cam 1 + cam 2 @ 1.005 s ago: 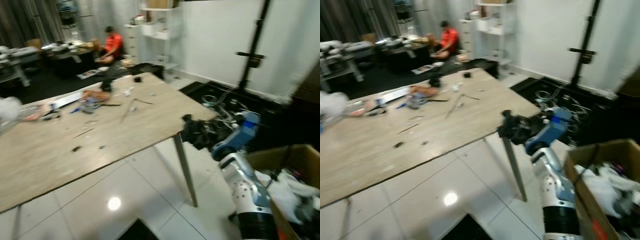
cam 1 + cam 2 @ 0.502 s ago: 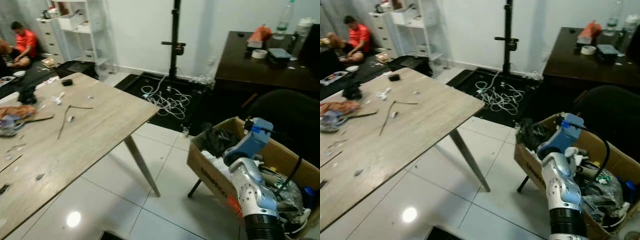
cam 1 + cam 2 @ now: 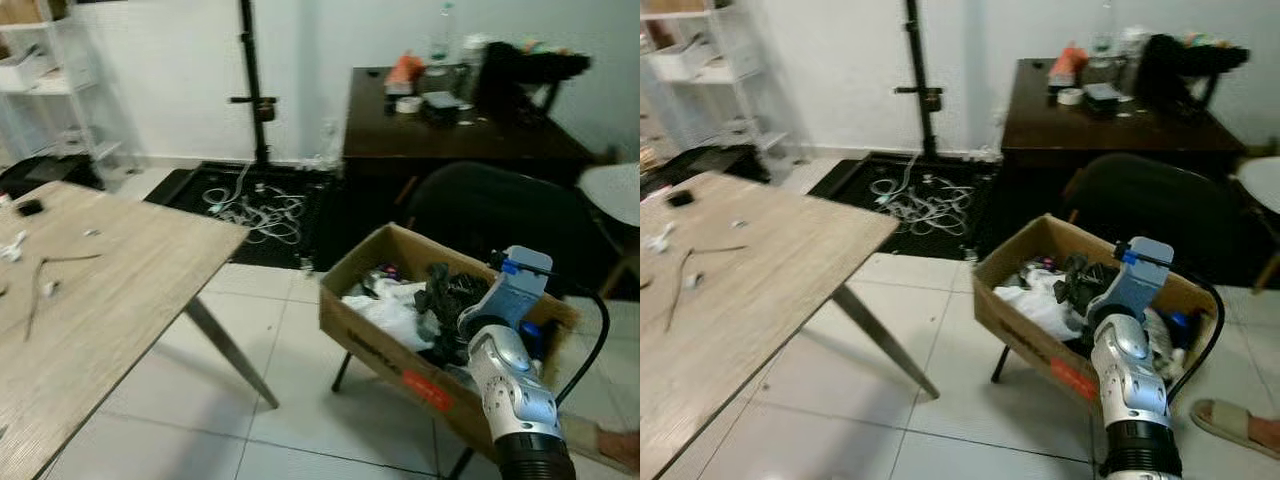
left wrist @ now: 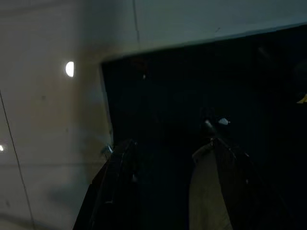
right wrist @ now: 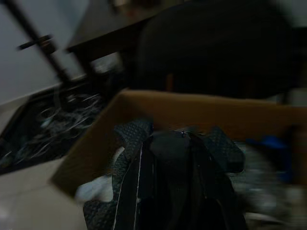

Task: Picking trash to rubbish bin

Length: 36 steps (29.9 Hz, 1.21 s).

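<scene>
Right wrist view — right end effector (image 5: 172, 158) clenched on dark crumpled trash (image 5: 168, 143), no clear long axis, over cardboard box (image 3: 375, 335).

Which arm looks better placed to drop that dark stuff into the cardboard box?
The right. Its tool is shut on a crumpled black piece of trash right over the open brown cardboard box; the left tool hangs near the floor.
</scene>
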### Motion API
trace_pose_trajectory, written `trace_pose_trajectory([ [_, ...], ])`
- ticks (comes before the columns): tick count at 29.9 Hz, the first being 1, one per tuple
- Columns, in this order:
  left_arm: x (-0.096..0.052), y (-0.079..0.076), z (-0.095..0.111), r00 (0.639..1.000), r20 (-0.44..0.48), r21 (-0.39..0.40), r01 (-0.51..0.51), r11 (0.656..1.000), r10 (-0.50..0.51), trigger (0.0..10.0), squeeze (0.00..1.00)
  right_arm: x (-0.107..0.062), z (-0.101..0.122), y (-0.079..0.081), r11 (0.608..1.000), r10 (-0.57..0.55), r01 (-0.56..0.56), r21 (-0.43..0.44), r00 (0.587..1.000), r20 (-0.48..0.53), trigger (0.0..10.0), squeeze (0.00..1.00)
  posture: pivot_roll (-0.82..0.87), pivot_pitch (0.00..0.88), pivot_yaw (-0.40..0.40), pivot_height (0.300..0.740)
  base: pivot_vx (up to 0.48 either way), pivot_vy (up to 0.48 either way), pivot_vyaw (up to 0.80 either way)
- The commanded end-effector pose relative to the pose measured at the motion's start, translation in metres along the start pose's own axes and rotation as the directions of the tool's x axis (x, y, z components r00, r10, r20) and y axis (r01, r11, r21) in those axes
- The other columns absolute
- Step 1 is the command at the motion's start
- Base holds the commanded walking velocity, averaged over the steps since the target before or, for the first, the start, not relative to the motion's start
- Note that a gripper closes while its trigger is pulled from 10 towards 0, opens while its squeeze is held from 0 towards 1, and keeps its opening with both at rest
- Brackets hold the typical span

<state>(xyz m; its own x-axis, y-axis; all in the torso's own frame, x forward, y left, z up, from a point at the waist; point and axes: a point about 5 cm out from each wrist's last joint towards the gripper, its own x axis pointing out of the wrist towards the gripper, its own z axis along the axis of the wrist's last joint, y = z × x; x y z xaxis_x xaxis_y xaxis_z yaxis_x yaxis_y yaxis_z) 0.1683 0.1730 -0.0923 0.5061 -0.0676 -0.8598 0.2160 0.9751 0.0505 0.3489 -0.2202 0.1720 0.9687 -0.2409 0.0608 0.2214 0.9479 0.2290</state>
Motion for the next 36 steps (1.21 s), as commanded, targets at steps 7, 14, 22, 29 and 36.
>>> trace_pose_trajectory([
  [7, -0.0004, -0.0033, -0.0049, 1.0, -0.018, 0.026, 0.018, 1.0, -0.017, 10.0, 0.0, -0.0025, -0.0072, 0.006, 1.0, -0.002, 0.002, -0.025, 1.0, 0.006, 10.0, 0.0, -0.28, 0.093, 0.111, 0.74, 0.0, 0.0, -0.23],
  [14, -0.0007, -0.0021, -0.006, 1.0, -0.02, 0.009, 0.013, 1.0, -0.012, 10.0, 0.0, -0.0022, -0.0084, 0.0066, 0.999, -0.004, 0.004, -0.041, 1.0, 0.007, 10.0, 0.0, -0.28, 0.095, 0.113, 0.74, 0.0, 0.0, -0.19],
  [22, -0.0008, -0.0021, -0.0072, 1.0, -0.025, -0.001, 0.011, 1.0, -0.011, 10.0, 0.0, -0.0013, -0.0098, 0.0053, 1.0, -0.011, 0.011, -0.029, 1.0, -0.001, 10.0, 0.0, -0.28, 0.094, 0.11, 0.74, 0.0, 0.0, -0.8],
  [29, -0.0005, -0.0039, -0.0064, 1.0, -0.023, 0.003, 0.015, 1.0, -0.015, 10.0, 0.0, -0.0007, -0.0089, 0.0038, 0.999, -0.02, 0.02, -0.03, 1.0, 0.008, 10.0, 0.0, -0.28, 0.093, 0.106, 0.74, 0.0, 0.0, -0.54],
  [36, -0.0002, -0.0048, -0.0054, 0.999, -0.025, 0.03, 0.026, 0.999, -0.025, 10.0, 0.0, -0.0002, -0.0073, 0.0031, 0.999, -0.018, 0.018, -0.031, 1.0, 0.021, 10.0, 0.0, -0.28, 0.094, 0.102, 0.74, 0.049, 0.0, 0.0],
])
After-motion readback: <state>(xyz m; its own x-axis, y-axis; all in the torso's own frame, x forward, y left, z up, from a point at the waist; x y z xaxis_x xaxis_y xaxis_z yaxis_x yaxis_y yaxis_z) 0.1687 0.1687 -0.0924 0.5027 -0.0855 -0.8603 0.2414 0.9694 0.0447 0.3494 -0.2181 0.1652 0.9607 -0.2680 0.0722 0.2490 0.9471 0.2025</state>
